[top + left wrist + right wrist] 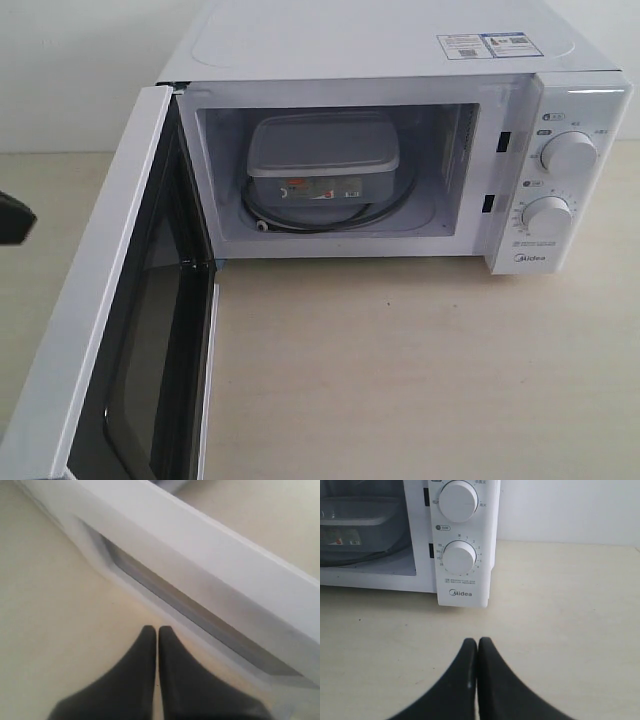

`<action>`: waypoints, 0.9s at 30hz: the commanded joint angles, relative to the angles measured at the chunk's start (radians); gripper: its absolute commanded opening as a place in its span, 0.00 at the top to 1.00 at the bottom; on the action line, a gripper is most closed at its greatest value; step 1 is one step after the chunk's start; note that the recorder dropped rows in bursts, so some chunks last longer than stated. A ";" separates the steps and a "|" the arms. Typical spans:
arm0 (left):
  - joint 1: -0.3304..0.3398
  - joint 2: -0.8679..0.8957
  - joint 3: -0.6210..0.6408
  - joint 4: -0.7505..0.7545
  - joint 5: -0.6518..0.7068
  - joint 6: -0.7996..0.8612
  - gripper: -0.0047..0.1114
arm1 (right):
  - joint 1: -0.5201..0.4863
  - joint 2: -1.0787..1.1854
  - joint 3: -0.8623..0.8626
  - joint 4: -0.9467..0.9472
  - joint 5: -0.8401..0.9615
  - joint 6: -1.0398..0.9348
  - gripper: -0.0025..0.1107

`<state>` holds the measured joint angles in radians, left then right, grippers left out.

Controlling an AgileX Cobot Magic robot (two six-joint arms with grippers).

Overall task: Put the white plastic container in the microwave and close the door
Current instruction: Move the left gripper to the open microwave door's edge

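Observation:
The white plastic container (pixel 322 158) sits inside the microwave (pixel 380 60) on the glass turntable, its red-and-dark label facing out; part of it shows as well in the right wrist view as the container (pixel 360 527). The door (pixel 95 320) stands wide open, swung out to the left. My left gripper (pixel 157 628) is shut and empty, close to the door's outer face with its bar handle (pixel 210 555). Only a dark tip of the left arm (pixel 14 216) shows at the exterior view's left edge. My right gripper (pixel 477 640) is shut, empty, low over the table before the dial panel (pixel 460 540).
A beige tabletop (pixel 420 370) spreads in front of the microwave. A pale wall (pixel 80 70) rises behind. The two dials (pixel 568 155) sit on the right panel, and stickers (pixel 488 44) lie on the microwave's top.

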<state>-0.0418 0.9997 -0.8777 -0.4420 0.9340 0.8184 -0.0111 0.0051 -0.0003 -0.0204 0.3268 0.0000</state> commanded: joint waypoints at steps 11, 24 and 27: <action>-0.204 0.193 0.017 -0.129 -0.097 0.380 0.93 | -0.007 -0.005 0.000 -0.007 -0.004 0.000 0.98; -0.391 0.452 -0.012 -0.438 -0.591 0.596 0.93 | -0.007 -0.005 0.000 -0.007 -0.004 0.000 0.98; -0.413 0.501 -0.046 -0.515 -0.699 0.594 0.93 | -0.007 -0.005 0.000 -0.007 -0.004 0.000 0.98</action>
<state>-0.4346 1.4688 -0.8917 -0.8669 0.3496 1.4020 -0.0111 0.0051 -0.0003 -0.0204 0.3268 0.0000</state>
